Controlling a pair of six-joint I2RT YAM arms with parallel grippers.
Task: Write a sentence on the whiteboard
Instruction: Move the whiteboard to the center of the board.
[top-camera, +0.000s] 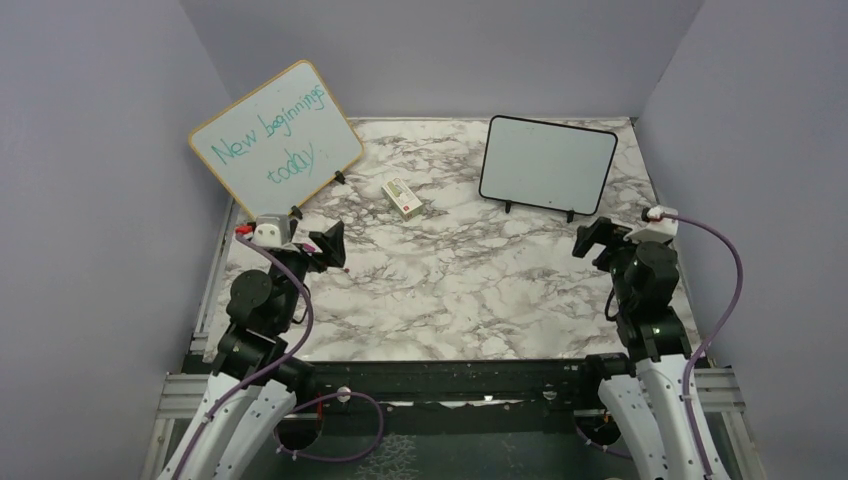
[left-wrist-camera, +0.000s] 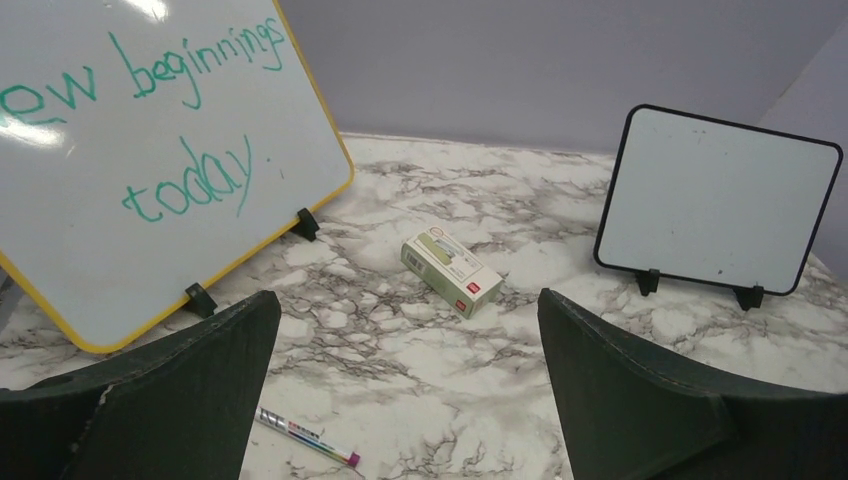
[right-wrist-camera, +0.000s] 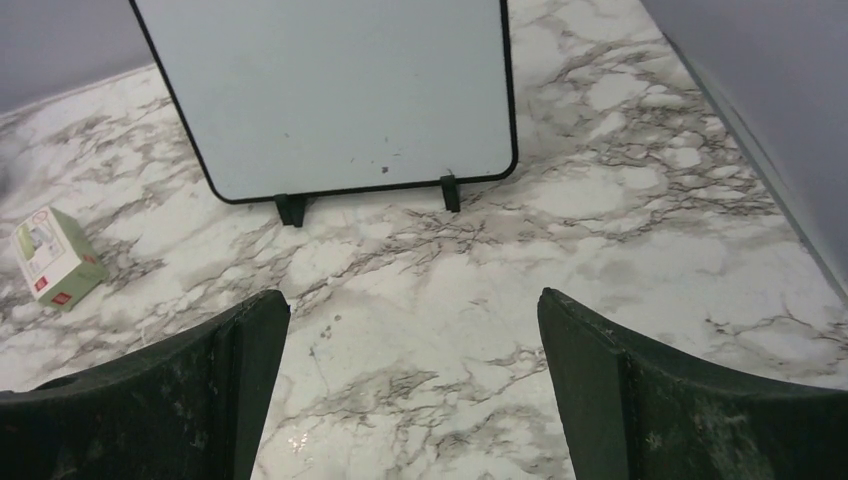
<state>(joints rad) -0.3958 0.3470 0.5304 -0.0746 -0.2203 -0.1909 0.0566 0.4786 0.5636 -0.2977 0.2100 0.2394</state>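
Just beyond the right gripper (right-wrist-camera: 410, 300), whose fingers (right-wrist-camera: 200, 400) spread wide and empty, stands the blank whiteboard (right-wrist-camera: 330, 90), untouched; the left gripper (left-wrist-camera: 410, 300) gapes empty near a marker (left-wrist-camera: 305, 437).

The table (top-camera: 450, 290) is patterned as white marble, veined in grey. The whiteboard (top-camera: 547, 164) is framed in thin black, its pale white face marked by a few dark specks. The larger board (top-camera: 275, 140) is edged in yellow-tan and lettered in teal. The small box (left-wrist-camera: 452, 272) is coloured pale green and white, with a red patch on one end. The marker (left-wrist-camera: 307, 437) is white, banded in mixed colours and tipped in purple. The walls (top-camera: 450, 50) are pale lavender-grey.
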